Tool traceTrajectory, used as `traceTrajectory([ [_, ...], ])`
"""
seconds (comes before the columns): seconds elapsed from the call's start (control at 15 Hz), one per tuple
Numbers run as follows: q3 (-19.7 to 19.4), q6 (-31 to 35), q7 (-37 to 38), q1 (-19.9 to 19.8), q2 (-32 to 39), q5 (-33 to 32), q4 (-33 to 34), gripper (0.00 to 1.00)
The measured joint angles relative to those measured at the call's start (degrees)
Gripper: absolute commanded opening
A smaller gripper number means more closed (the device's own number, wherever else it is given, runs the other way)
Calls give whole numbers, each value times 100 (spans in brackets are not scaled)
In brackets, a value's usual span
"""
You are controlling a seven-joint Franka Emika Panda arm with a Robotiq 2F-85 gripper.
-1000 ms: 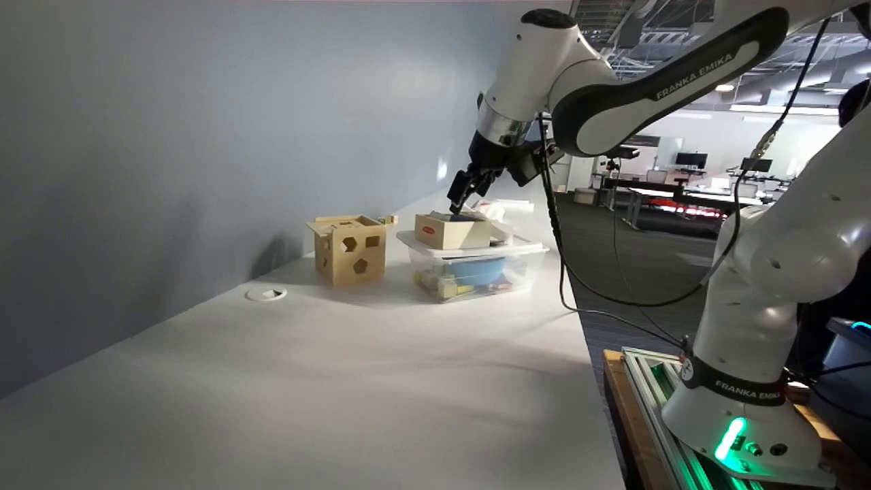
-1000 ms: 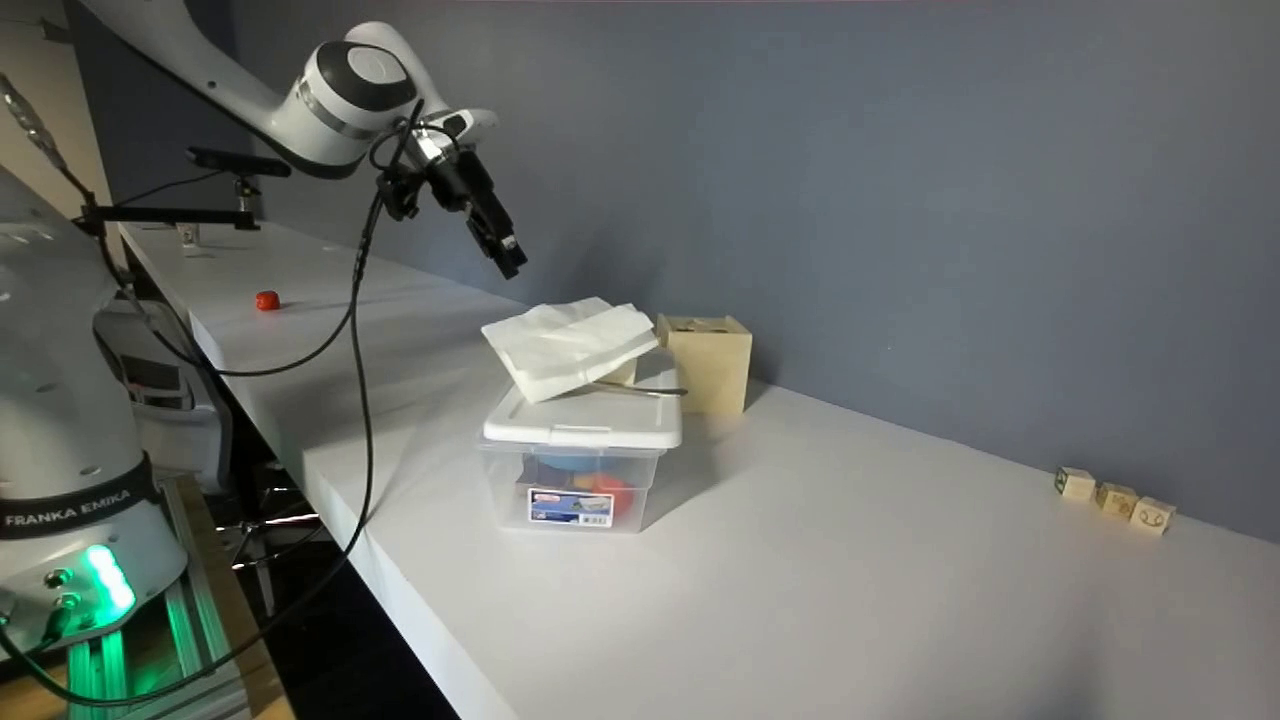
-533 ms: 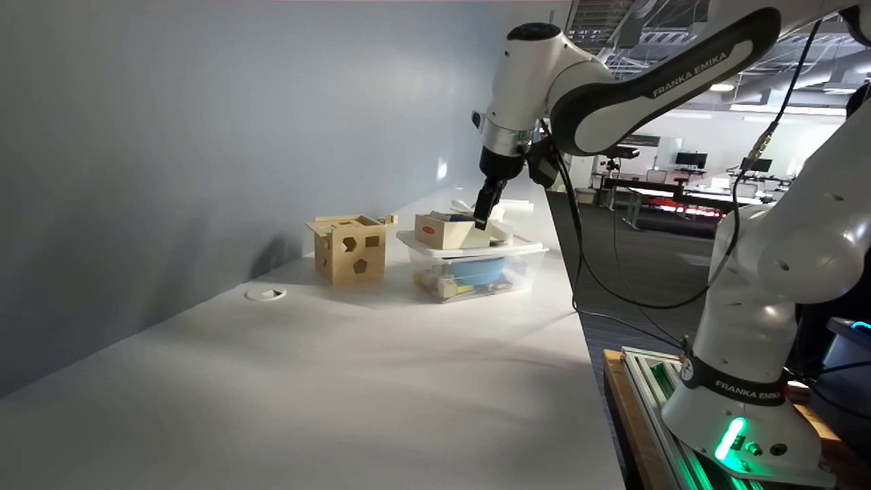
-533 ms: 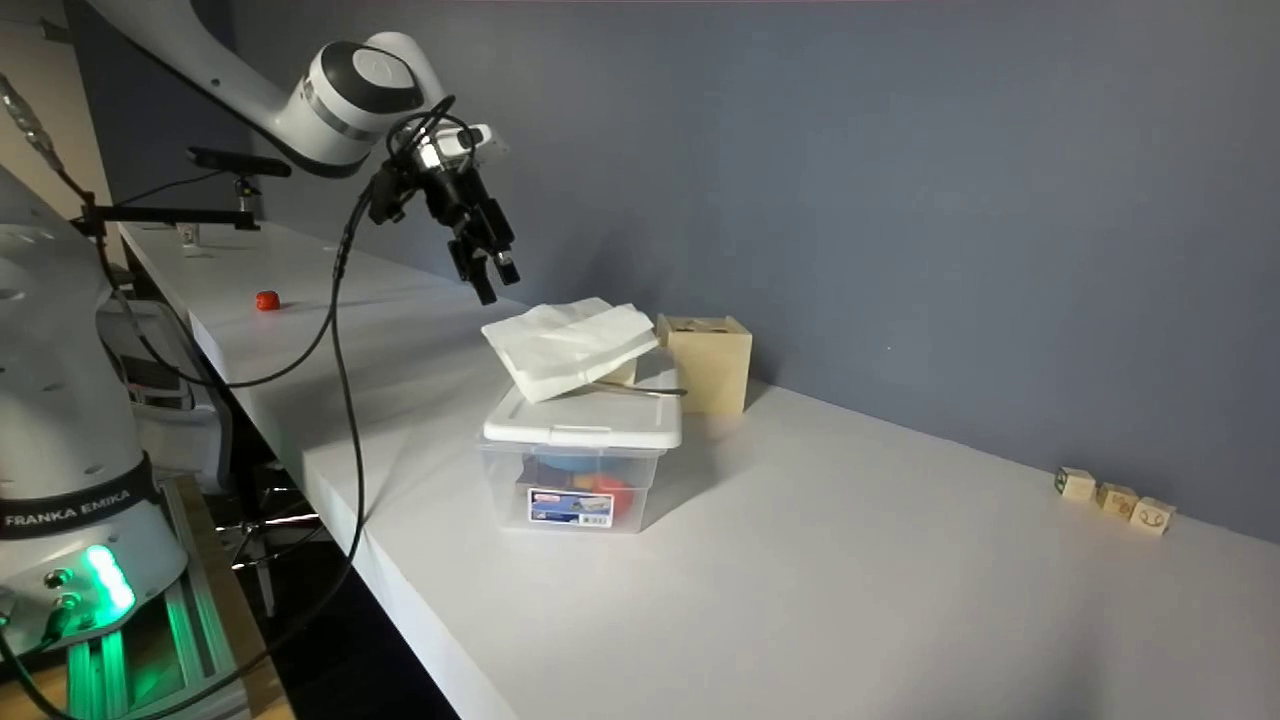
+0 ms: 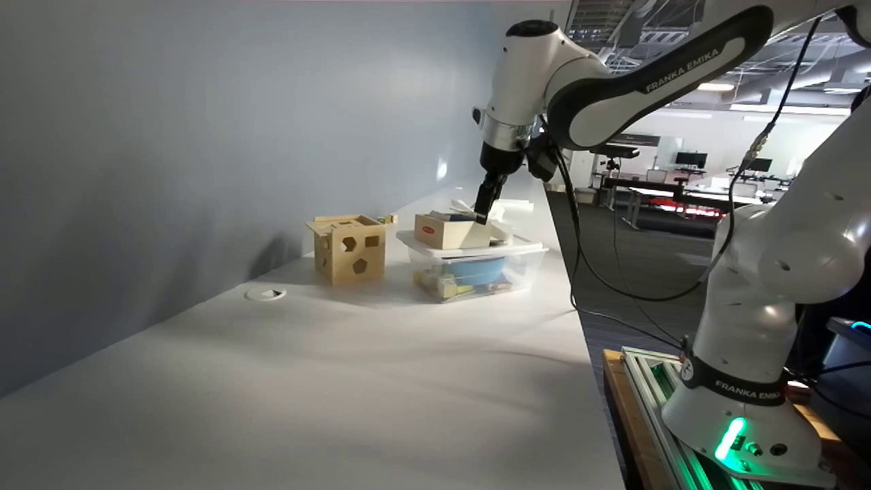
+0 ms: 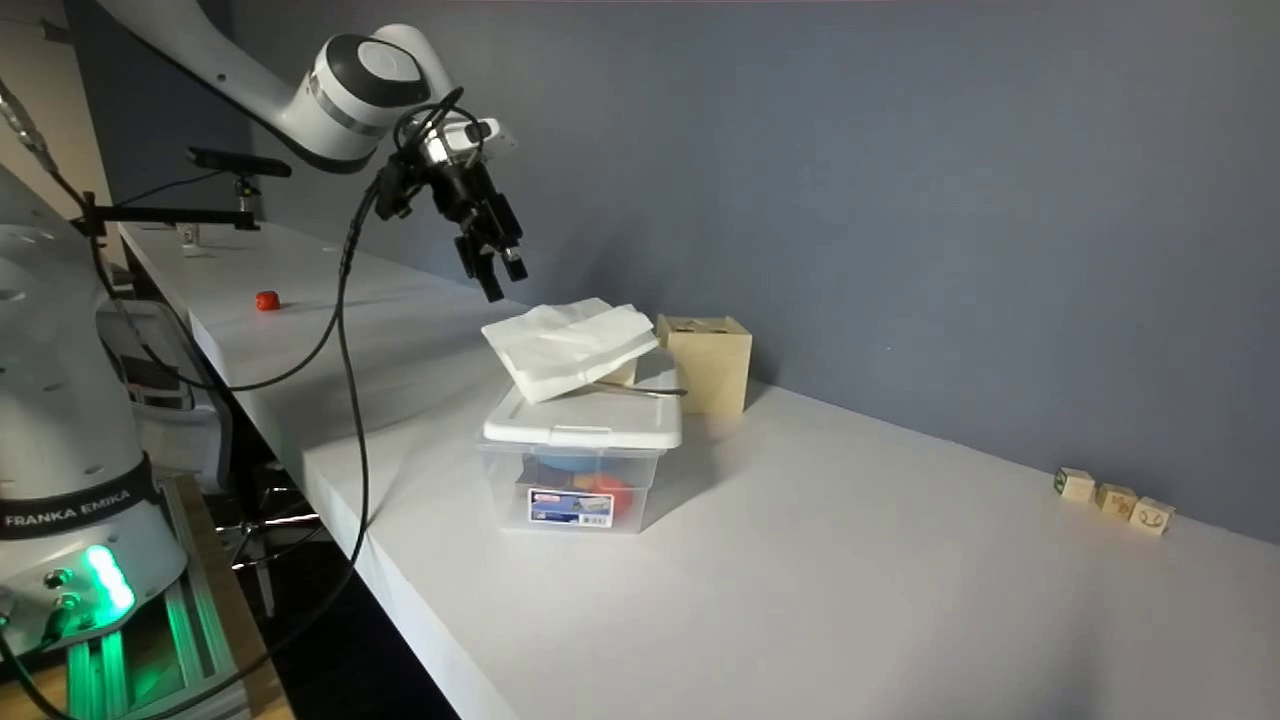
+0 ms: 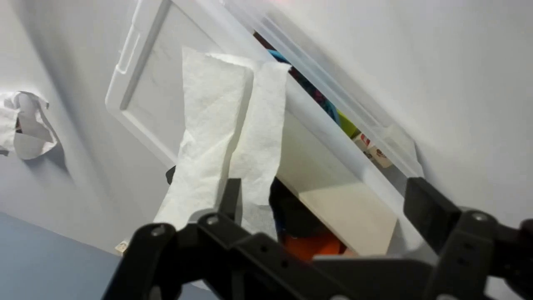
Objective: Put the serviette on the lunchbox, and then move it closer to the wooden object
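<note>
Wrist view: end effector (image 7: 325,198) spread apart, empty. A cream box (image 7: 354,216) on the lunchbox (image 7: 160,96) probably props the serviette (image 7: 212,129) aslant.

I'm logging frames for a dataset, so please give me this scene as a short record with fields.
gripper: open, holding nothing
lunchbox: clear-sided, standing on the table
small box: on top of the lunchbox
serviette: draped over part of the small box
wooden object: on the table, apart from the lunchbox
small blocks: three, near the wall

You read "FRANKA EMIKA" on the arm (image 5: 680,71) and base (image 6: 85,515); the label (image 6: 570,507) on the box (image 6: 640,432) is too small.
</note>
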Motion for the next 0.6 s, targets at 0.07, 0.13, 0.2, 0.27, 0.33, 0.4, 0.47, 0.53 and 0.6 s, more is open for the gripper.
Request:
traceTrajectory([
  [0.07, 2, 4, -106, 80, 43, 5, -39, 100],
  [0.13, -1, 65, -265, 178, 98, 7, -95, 100],
  [0.2, -6, 197, -421, 277, 164, 8, -163, 100],
  [0.27, -15, 371, -578, 364, 227, 8, -248, 100],
  [0.33, -24, 527, -748, 437, 288, 7, -331, 100],
  [0.4, -34, 692, -935, 498, 351, 7, -413, 100],
  [0.47, -60, 897, -1141, 549, 419, 7, -489, 100],
  [0.53, -107, 1152, -1348, 594, 487, 7, -561, 100],
  [0.6, -172, 1445, -1552, 639, 552, 39, -611, 100],
])
